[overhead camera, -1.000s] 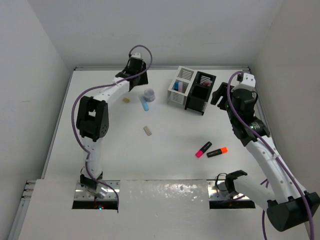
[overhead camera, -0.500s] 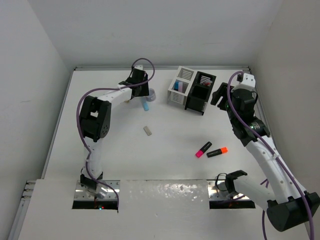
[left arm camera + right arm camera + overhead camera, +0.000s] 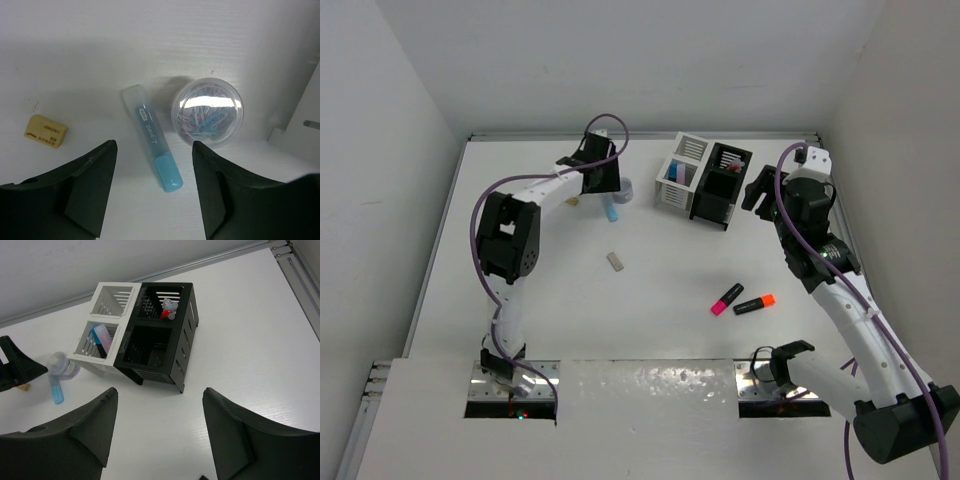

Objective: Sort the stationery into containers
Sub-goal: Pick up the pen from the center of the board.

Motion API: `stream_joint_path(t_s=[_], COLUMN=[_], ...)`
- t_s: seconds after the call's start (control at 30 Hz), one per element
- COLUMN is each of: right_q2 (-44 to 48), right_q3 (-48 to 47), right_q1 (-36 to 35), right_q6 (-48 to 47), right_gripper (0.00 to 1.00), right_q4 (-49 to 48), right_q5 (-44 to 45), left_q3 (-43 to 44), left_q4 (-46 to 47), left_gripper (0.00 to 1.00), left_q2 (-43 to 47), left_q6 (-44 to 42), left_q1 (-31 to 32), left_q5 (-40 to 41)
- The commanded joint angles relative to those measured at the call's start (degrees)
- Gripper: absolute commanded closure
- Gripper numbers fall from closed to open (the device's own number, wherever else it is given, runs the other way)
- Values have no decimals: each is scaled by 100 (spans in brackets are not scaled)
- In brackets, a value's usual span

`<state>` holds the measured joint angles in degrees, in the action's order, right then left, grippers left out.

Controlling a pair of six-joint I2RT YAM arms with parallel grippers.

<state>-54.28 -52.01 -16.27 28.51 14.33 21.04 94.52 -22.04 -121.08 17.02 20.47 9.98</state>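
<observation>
Left wrist: left tool (image 3: 153,150) spread, blue stick (image 3: 151,137) lying between fingers (image 3: 90,185), touching neither.

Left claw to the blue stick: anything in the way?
Nothing visible. The open left claw hangs at a slant over the blue stick, one finger to each side. A clear tub of clips sits close beside the stick and may crowd one finger.

Top view spans the table (image 3: 650,320); both wrist views share the blue stick (image 3: 152,145).
</observation>
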Motion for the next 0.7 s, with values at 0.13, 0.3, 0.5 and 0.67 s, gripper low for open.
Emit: stream_joint_path(t_s=[0.13, 0.3, 0.5, 0.67], right_q2=[84, 84, 67, 84], right_q3=[-178, -187, -213, -257], right_q1=[-25, -25, -16, -25], right_q6=[-21, -12, -39, -65], right_gripper=[33, 32, 32, 32], right_q4=[-79, -97, -97, -35], right_q5=[102, 102, 85, 94], left_q3=[-450, -820, -839, -478], left_q4=[-204, -143, 279, 306], left_gripper=[25, 38, 43, 41], left_q2=[480, 462, 278, -38], left_q6=[82, 65, 56, -5], left_q1=[-8, 89, 229, 229], left_q5=[-373, -497, -216, 4])
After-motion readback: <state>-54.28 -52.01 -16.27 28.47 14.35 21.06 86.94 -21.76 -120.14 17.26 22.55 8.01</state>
